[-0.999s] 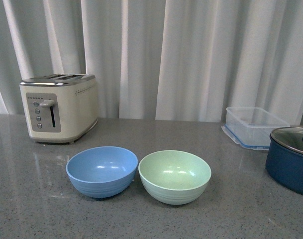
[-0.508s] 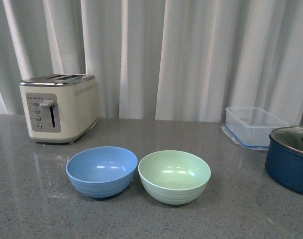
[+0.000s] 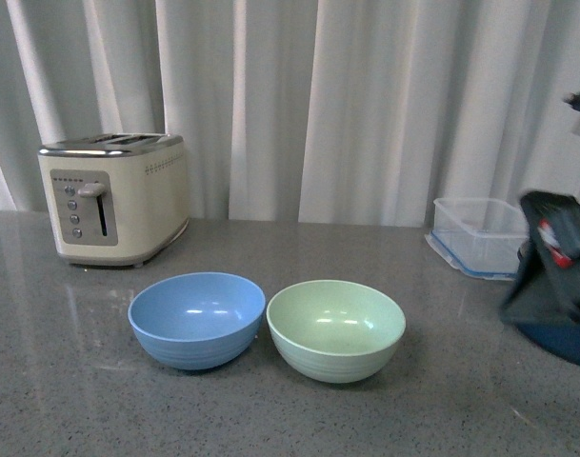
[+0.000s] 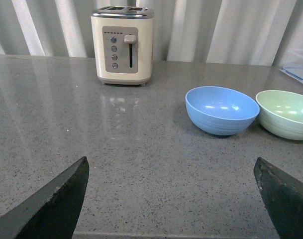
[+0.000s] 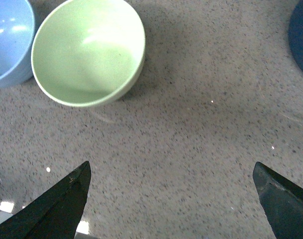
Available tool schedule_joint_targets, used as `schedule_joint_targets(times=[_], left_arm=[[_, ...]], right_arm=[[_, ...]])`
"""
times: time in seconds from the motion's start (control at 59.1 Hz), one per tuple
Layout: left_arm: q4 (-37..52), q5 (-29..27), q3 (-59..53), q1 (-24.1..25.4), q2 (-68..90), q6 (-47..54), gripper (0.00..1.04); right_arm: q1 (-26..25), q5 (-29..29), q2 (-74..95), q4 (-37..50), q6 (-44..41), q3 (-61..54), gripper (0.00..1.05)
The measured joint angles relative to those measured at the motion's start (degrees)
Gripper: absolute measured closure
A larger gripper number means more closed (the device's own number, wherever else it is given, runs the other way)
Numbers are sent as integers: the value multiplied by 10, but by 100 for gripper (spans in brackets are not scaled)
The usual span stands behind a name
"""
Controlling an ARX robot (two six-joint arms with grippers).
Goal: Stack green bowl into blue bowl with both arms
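We see a grey speckled stone countertop point(image 3: 442, 400), smooth and faintly glossy, with a pale pleated curtain point(image 3: 366, 105) behind it.

Far left at the back stands a cream two-slot toaster point(image 3: 113, 198). It is boxy with rounded corners, a brushed metal top, and a grey panel holding a lever and small round buttons.

The left gripper point(image 4: 170, 162) shows only in its own wrist view. Its two dark, matte, wedge-shaped fingers point(image 4: 51, 204) are spread wide over bare counter, gripping nothing, well short of the bowls.

Left of centre sits the blue bowl point(image 3: 196, 320). It is round, upright, matte sky-blue, and has faint ribbed rings near its base.

Just beside it to the right sits the green bowl point(image 3: 335, 329), pale mint, with the same shape and the same ribbing. Their rims are so close that we cannot tell whether they touch. Both bowls are empty.

Further right at the back is a clear, rectangular plastic container point(image 3: 475, 235) resting on a blue-edged lid.

At the far right the right arm point(image 3: 554, 262) appears as a blurred black mass in front of a dark navy pot point(image 3: 570, 345).

In its wrist view the right gripper point(image 5: 171, 167) hangs above bare counter near the green bowl, its fingers point(image 5: 61, 199) wide apart and empty.
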Motion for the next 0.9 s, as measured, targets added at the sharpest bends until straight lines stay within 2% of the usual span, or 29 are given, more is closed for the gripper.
schedule_joint_targets(times=[0.288,0.897], left_arm=[[0,0,0,0,0,0,7],[0,0,0,0,0,0,7]], right_arm=[[26,-7,160,-11,32,122,10],[33,-3,300,-7,17,235,10]])
